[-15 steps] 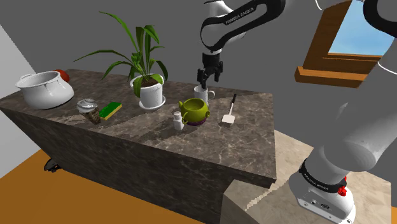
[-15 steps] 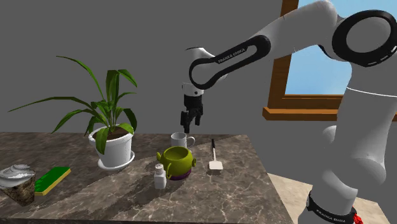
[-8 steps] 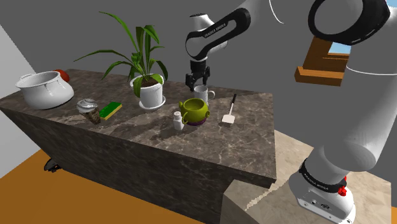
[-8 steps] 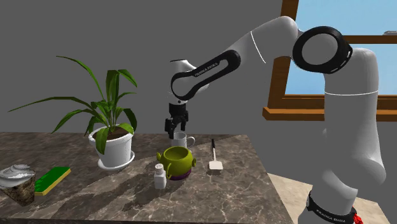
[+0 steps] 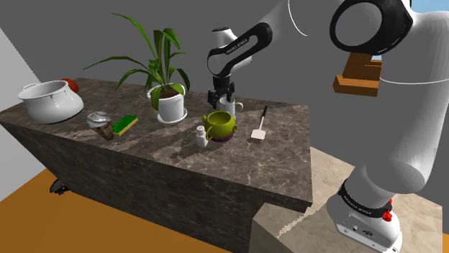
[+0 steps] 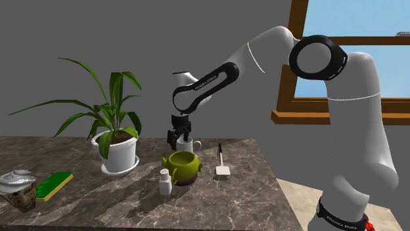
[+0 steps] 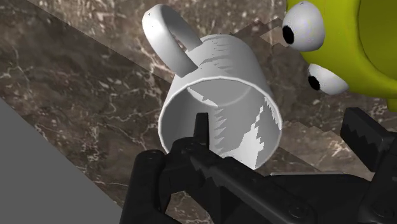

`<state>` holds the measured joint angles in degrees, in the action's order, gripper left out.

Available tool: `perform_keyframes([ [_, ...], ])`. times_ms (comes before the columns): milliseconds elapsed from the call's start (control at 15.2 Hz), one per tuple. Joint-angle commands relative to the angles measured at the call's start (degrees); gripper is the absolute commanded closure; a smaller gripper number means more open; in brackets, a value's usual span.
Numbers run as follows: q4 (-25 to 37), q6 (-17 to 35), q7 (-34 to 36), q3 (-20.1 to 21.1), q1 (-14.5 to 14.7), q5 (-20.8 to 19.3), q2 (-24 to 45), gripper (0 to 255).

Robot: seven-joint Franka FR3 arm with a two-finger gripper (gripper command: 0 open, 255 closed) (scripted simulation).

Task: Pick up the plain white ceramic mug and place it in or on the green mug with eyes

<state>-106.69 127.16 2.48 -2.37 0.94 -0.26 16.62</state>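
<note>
Shoulder view, my gripper (image 5: 220,100): down at the rim of the white mug (image 5: 232,106), at the back of the marble counter (image 5: 273,169).
Shoulder view, target: the green mug with eyes (image 5: 220,126) stands just in front of the white mug, nearer the counter's front edge, with a small white shaker (image 5: 201,136) beside it.
Second exterior view, my gripper (image 6: 176,139): low over the white mug (image 6: 191,146), on the side away from its handle; the green mug (image 6: 182,166) sits just in front.
Wrist view, my gripper (image 7: 283,132): fingers (image 7: 199,129) apart, one inside the white mug (image 7: 216,76) and one outside, straddling its wall. I see no clamp on it yet.
Wrist view, neighbours: the green mug (image 7: 359,44) is close beside the white mug, eyes towards it.
Done: I judge the approach finished, with my fingers set around the rim wall.
Left: closing on the wall, lifting, carrying across and setting the mug in or on the green one.
Change: a second ago I hung well above the mug, and half a second ago just over it; now I am lowered to the rim. Both mugs stand where they were.
</note>
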Motion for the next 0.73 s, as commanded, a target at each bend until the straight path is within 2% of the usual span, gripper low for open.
perform_keyframes([
  [0, -0.6, 1.1, 0.0, 0.0, 0.0, 0.0, 0.4, 0],
  [462, -0.6, 1.1, 0.0, 0.0, 0.0, 0.0, 0.4, 0],
  [528, -0.6, 1.1, 0.0, 0.0, 0.0, 0.0, 0.4, 255],
  [660, -0.6, 1.1, 0.0, 0.0, 0.0, 0.0, 0.4, 255],
])
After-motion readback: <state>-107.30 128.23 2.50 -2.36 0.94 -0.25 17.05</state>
